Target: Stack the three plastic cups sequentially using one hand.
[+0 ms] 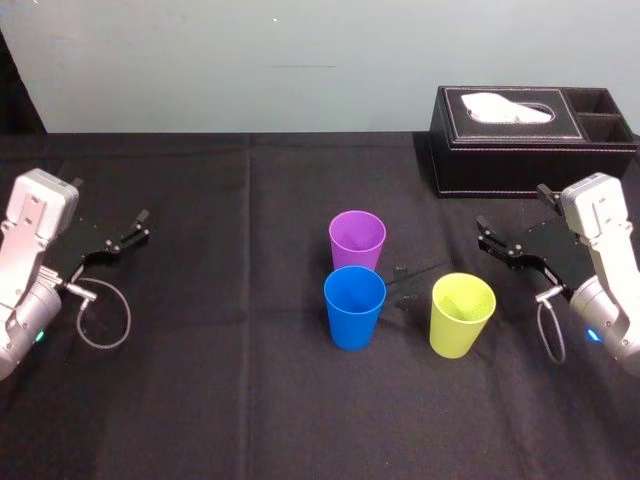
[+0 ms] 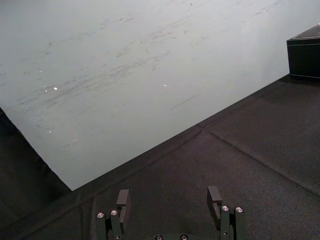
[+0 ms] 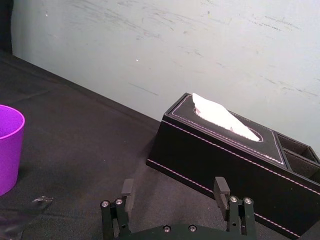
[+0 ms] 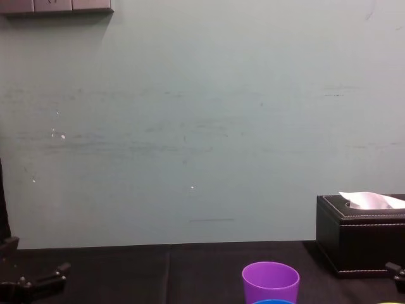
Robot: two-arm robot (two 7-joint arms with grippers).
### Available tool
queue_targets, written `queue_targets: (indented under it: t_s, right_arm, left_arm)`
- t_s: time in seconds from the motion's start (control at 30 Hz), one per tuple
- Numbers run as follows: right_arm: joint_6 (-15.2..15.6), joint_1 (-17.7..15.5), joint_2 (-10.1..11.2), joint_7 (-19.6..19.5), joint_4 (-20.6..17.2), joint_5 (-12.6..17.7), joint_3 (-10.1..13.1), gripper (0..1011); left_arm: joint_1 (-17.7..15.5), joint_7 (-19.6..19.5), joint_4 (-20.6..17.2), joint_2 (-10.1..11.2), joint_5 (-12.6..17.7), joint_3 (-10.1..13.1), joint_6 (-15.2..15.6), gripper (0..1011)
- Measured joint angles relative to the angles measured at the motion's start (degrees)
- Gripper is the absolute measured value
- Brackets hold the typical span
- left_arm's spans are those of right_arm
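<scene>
1. Standing upright mid-table on the black table (image 1: 250, 400) are the three cups. The purple cup (image 1: 357, 238) is at the back, the blue cup (image 1: 354, 305) just in front of it, and the yellow-green cup (image 1: 462, 314) to the blue one's right, apart from it.
2. The right gripper (image 1: 484, 232) is near the yellow-green cup, on its right and clear of it, in front of the tissue box (image 1: 530, 135). The left gripper (image 1: 140, 225) is well apart from the cups, at the table's left side.
3. Both grippers have their fingers spread wide with nothing between them, as each wrist view shows.
4. The head view lays out all three cups from above, while the chest view gives the purple cup side-on. The right wrist view catches the purple cup's wall and the box's white tissue (image 3: 222, 117).
</scene>
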Motion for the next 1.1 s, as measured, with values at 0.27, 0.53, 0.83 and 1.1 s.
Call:
queue_targets:
  t_s: [0.27,0.53,0.83,1.1]
  right_arm:
    - [0.00,0.00,0.00,0.00,0.00,0.00,0.00,1003]
    - [0.00,0.00,0.00,0.00,0.00,0.00,0.00,1003]
    - [-0.04,-0.03,-0.03,0.09,0.00,0.04,0.08,1003]
    - [-0.33,-1.76,0.24,1.72,-2.79,1.28,2.52,1003]
  left_arm:
    - [0.00,0.00,0.00,0.00,0.00,0.00,0.00,1011]
    - [0.00,0.00,0.00,0.00,0.00,0.00,0.00,1011]
    - [0.00,0.00,0.00,0.00,0.00,0.00,0.00,1011]
    - [0.00,0.00,0.00,0.00,0.00,0.00,0.00,1011]
